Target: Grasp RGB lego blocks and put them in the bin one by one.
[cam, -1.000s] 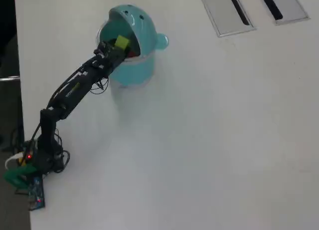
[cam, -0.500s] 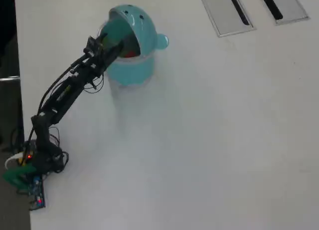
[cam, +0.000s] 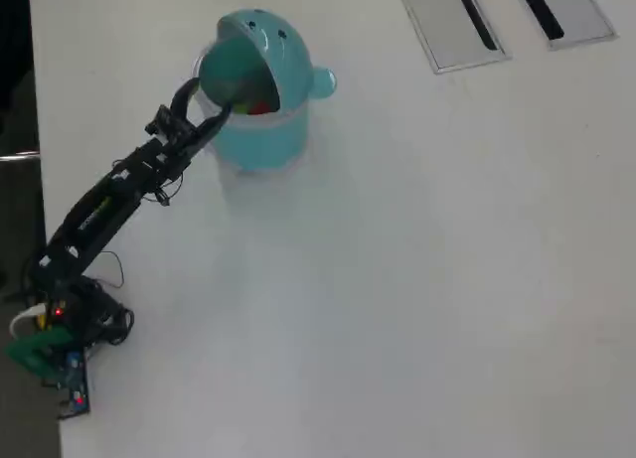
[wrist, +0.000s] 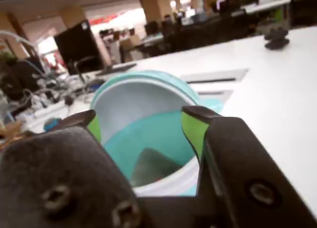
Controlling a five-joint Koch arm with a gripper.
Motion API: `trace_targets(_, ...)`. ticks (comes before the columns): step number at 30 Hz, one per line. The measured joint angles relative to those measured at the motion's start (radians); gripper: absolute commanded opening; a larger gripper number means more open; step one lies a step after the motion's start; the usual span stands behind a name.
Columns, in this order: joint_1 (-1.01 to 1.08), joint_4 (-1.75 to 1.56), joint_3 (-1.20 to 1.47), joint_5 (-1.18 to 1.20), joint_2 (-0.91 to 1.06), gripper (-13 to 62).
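The teal bin (cam: 268, 130) stands at the table's upper left in the overhead view, its domed hood tipped back. Inside its mouth I see a red lego block (cam: 262, 107) and a sliver of yellow-green block (cam: 242, 107); the blue block is hidden. My gripper (cam: 204, 102) hovers just left of the bin's rim, open, with nothing between its jaws. In the wrist view the green-padded fingers (wrist: 191, 128) frame the bin (wrist: 143, 77), whose pale hood and teal inside fill the gap; my gripper (wrist: 142, 123) is open there too.
Two grey recessed panels (cam: 459, 23) (cam: 562, 9) lie at the table's far right top. The table's left edge (cam: 36, 180) runs close beside the arm. The arm's base and wiring (cam: 55, 339) sit at the lower left. A dark object (wrist: 276, 38) stands far off.
The arm has pulled back down-left out of the bin's mouth. The yellow-green block held in the jaws a second ago is no longer in them; the jaws now stand open.
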Motion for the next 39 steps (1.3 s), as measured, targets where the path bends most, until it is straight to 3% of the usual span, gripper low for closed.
trace_targets(16,0.106,-0.083,0.249,0.232,0.285,30.0)
trace_targets(39,0.380,-0.354,0.716,0.589,0.503,29.9)
